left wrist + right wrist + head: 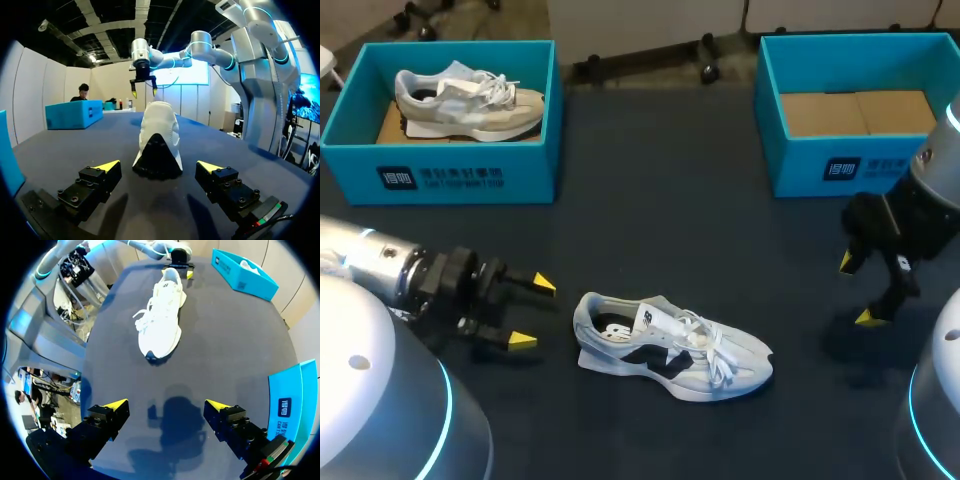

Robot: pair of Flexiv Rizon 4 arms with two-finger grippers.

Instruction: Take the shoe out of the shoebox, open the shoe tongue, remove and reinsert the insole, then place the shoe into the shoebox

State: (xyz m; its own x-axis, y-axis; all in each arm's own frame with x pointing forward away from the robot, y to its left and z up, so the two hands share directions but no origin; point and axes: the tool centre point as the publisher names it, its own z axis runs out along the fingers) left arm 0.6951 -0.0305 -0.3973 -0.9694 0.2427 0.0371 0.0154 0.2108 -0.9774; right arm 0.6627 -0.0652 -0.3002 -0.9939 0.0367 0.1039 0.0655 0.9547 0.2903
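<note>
Shoe [670, 345] out of shoebox [840, 170], on surface [650, 230]. Left tool [533, 312] spread behind shoe's heel; right tool [856, 290] spread beyond shoe's toe. Tongue [655, 318], insole, reboxing left.

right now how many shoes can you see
2. One grey shoe lies in the far-left shoebox; one white shoe lies on the table ahead of the left gripper. The far-right shoebox shows none.

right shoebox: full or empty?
Empty: the right shoebox shows only its bare cardboard floor. The white-and-black shoe stands on the table, outside it.
</note>
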